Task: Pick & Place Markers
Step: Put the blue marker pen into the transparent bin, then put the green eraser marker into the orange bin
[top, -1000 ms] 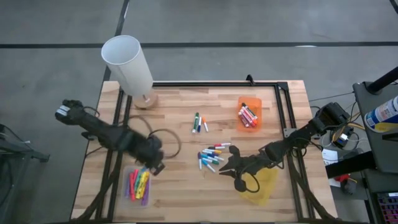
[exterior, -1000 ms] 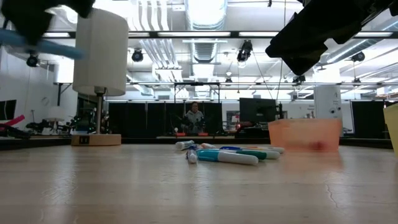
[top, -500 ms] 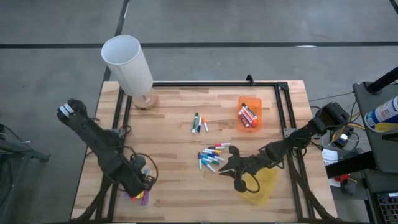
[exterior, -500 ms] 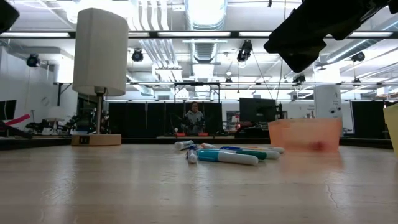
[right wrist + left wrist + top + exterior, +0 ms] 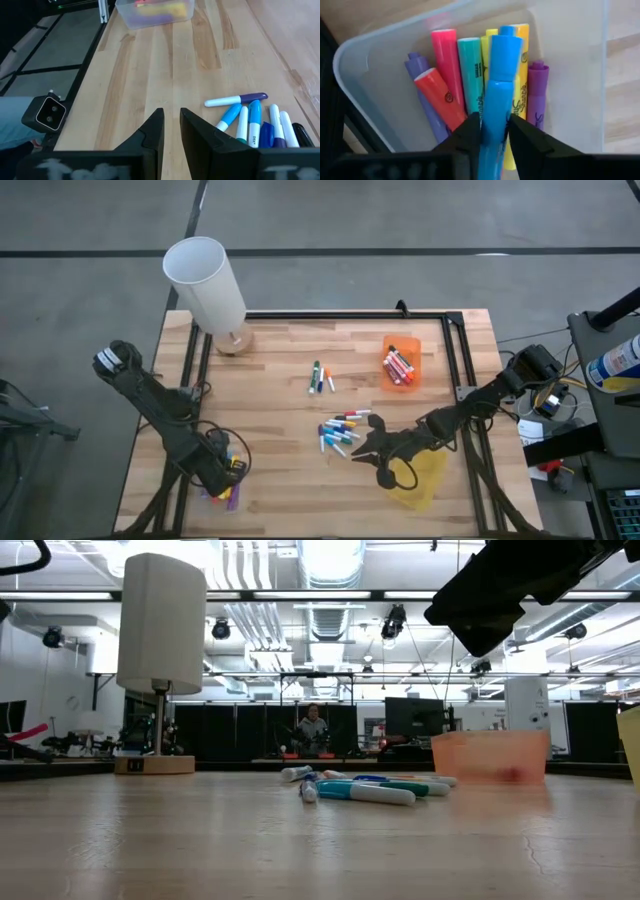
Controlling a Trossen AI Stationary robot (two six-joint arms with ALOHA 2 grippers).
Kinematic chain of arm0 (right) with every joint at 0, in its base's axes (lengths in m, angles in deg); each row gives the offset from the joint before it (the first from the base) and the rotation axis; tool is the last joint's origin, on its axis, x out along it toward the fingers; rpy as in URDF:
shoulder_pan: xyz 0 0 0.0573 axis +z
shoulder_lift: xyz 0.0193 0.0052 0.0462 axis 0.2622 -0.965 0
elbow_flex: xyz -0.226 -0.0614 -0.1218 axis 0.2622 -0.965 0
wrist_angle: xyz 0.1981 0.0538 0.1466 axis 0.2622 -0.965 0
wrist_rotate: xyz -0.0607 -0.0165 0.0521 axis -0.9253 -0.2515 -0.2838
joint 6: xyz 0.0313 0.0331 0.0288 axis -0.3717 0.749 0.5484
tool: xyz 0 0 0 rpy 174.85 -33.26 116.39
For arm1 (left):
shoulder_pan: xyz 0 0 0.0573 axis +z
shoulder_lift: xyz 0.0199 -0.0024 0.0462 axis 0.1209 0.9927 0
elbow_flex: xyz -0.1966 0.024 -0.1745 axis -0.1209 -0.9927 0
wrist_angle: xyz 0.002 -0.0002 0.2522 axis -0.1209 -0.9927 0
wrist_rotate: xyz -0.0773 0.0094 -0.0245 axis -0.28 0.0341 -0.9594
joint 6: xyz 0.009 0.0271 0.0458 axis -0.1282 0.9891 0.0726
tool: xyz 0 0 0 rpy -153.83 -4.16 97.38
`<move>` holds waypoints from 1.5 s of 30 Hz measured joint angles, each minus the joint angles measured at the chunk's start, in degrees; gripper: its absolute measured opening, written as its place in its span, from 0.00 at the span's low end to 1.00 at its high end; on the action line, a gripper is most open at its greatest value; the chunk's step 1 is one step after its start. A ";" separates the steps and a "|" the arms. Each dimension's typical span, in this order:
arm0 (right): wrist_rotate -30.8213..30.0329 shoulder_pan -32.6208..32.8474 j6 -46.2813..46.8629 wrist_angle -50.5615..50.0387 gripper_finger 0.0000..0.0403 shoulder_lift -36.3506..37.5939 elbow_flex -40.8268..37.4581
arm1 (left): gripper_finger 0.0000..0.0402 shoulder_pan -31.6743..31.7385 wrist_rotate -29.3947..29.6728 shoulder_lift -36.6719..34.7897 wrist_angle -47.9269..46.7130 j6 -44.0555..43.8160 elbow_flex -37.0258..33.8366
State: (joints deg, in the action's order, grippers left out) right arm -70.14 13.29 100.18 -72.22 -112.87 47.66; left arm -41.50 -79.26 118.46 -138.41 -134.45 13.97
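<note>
Butcher-block wooden tabletop (image 5: pixel 280 370) fills the high view, with grey floor around it and a lit workshop behind it in the low view.

Nearest, at the front left, the left gripper (image 5: pixel 493 131) hangs over a clear plastic bin (image 5: pixel 570 45), its jaws pinching a light blue marker (image 5: pixel 496 100) that stands over the ones lying inside: pink, teal, red, yellow, orange and two purple markers (image 5: pixel 457 75). Black script that seems to read "Sharpie" runs along the yellow and purple barrels, and a round logo marks the red one; the rest of the print is too small to read. In the high view the arm covers most of this bin, so only a few bright ends show.

At the front right, the right gripper (image 5: pixel 366 444) hangs raised just right of a loose cluster of blue, green, purple and white-barrelled markers (image 5: pixel 338 432). Its jaws stand close together with a thin gap and hold nothing. A translucent yellow bin (image 5: pixel 420 478) lies partly under this arm, its contents hidden.

Farther back, three more loose markers (image 5: pixel 319 377) lie near mid-table, and a translucent orange bin (image 5: pixel 401 362) holds red and pink ones. A white cylindrical lamp on a round wooden base (image 5: pixel 210 285) stands at the far left corner.

Beyond the table a seated person (image 5: pixel 313 728) shows, too small to make out.
</note>
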 joint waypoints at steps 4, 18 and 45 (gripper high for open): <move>0.00 0.00 -0.44 0.00 0.14 0.00 0.00 | 0.36 0.02 -0.23 -0.11 0.06 2.50 0.00; -0.24 -0.83 -0.03 0.14 0.14 0.00 0.00 | 0.43 2.13 5.50 -5.71 -0.43 9.01 2.47; -2.00 -2.53 1.18 4.38 0.14 0.00 1.62 | 0.43 15.68 50.37 -10.91 20.97 55.81 1.74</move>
State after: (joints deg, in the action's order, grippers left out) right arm -72.14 10.76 101.36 -67.84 -112.87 49.28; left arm -25.82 -28.89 107.56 -117.43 -78.64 15.71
